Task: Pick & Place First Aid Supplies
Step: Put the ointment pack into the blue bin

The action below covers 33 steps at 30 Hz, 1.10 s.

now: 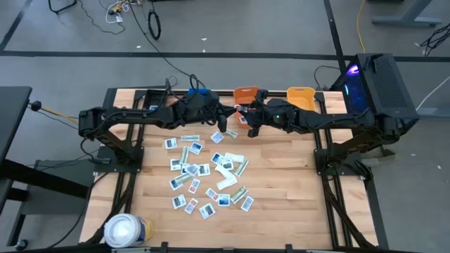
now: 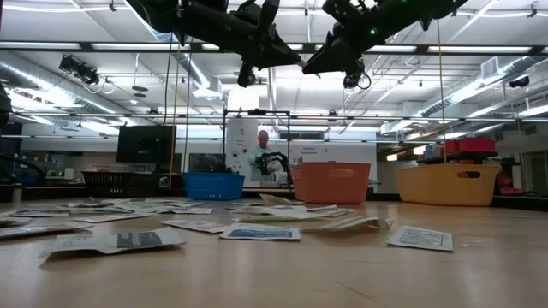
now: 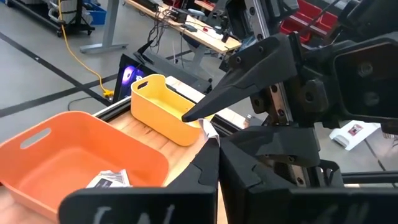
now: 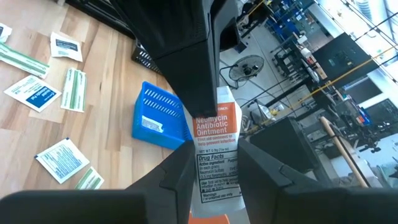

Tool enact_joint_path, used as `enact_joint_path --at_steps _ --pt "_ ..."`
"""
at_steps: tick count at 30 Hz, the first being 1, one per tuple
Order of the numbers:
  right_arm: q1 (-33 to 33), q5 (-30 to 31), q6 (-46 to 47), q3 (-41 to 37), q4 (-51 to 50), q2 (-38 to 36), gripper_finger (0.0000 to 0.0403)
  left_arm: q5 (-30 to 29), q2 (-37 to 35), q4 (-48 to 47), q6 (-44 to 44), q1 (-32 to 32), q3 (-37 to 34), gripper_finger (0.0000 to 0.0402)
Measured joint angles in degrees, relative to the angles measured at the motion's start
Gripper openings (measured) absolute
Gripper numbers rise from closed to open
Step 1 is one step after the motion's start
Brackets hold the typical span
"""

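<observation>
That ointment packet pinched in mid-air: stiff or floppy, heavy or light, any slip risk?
The ointment packet is probably fairly stiff: it sticks out flat from the left claw, pinched by one end, with no visible droop. It is likely very light, being thin and small. Its smooth-looking printed face might slide in a weak pinch.
</observation>
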Motion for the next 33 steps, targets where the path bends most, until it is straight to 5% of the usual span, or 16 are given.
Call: enact_joint_path --at_steps 6,22,33 --pt "0.0 0.0 0.2 0.0 0.1 0.0 0.0132 0.0 0.0 0.0 0.7 0.0 0.0 0.0002" --pt "0.0 0.0 4.3 0.0 2.0 -0.1 0.0284 -0.6 0.0 -0.3 1.6 1.7 0.0 0.0001" --pt "0.0 4.9 16.0 0.0 1.8 -5.4 0.0288 -1.1 -2.2 -2.0 4.7 3.7 0.0 0.0000"
